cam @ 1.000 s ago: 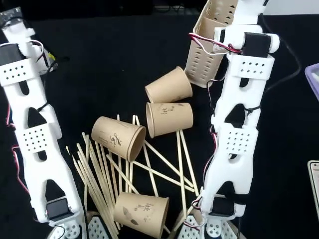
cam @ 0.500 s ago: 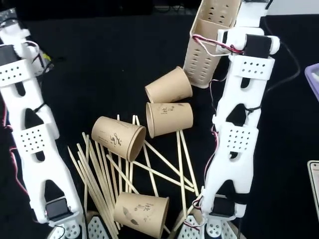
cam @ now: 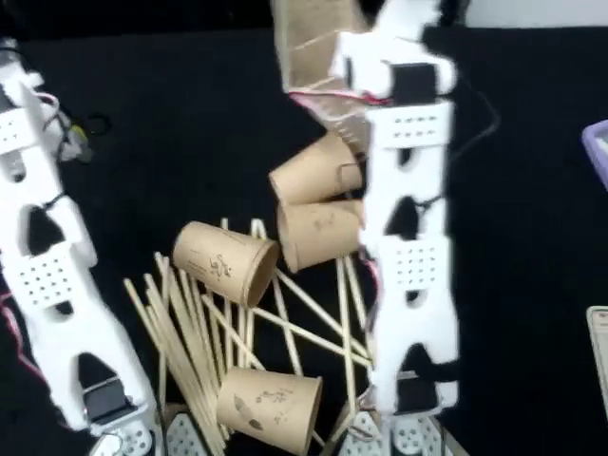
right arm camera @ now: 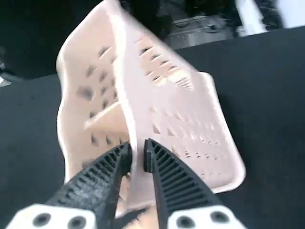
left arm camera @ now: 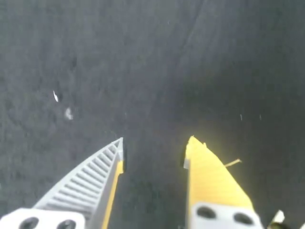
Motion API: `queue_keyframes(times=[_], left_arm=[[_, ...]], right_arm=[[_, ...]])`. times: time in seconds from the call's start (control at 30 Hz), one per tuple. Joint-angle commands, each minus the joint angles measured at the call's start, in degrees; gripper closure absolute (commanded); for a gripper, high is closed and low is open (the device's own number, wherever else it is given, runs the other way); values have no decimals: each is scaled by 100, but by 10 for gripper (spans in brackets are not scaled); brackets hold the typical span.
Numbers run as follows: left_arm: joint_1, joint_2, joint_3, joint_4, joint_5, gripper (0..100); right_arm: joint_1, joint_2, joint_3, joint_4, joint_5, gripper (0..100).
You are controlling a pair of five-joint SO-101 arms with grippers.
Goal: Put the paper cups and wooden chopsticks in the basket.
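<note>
Several paper cups lie on their sides on the black table: one [cam: 313,171] just below the basket, one [cam: 318,233] partly behind the right arm, one [cam: 223,261] at the middle left, one [cam: 271,404] near the front. Wooden chopsticks [cam: 190,332] are scattered among and under them. The beige perforated basket [cam: 309,43] hangs tilted at the back centre. My right gripper [right arm camera: 137,148] is shut on the basket's wall [right arm camera: 181,109]. My left gripper [left arm camera: 152,148] is open over bare black cloth, holding nothing. The left arm [cam: 47,266] stands along the table's left side.
A purple container's edge [cam: 598,142] and a pale card [cam: 598,332] sit at the right border. Wires [cam: 81,133] lie at the far left. The right arm [cam: 408,247] crosses the middle, beside the cups.
The right arm has swung left with the basket, from the back right to above the cups. The left arm has drifted slightly left.
</note>
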Motion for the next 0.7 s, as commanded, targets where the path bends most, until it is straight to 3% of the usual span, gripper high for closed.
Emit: queue_keyframes(times=[0.0,0.3,0.67], left_arm=[[470,-1530,1095,9,-35,787],[1429,-3165,2237,-9,-18,787],[2237,-3262,2308,-18,431,784]], right_arm=[[0,-347,-101,-35,-70,988],[791,-92,-92,26,554,988],[1415,110,-84,1116,853,987]])
